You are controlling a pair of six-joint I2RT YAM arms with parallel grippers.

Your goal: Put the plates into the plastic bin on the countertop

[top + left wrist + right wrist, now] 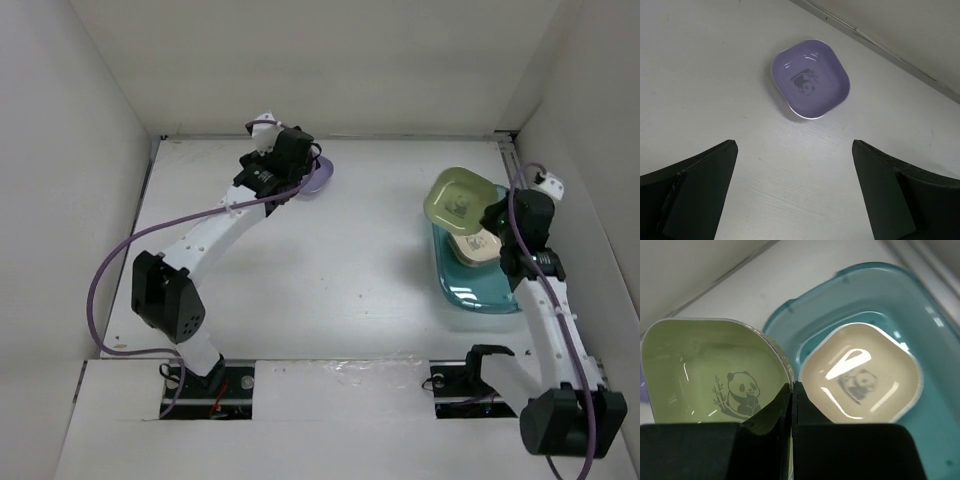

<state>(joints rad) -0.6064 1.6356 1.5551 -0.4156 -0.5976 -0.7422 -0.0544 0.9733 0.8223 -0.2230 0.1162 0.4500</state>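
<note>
Green plate pinched at rim by right tool, beside cream plate in teal bin, left tool spread above lavender plate

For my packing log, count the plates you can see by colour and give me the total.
lavender plate: 1
green plate: 1
cream plate: 1
Total: 3
</note>
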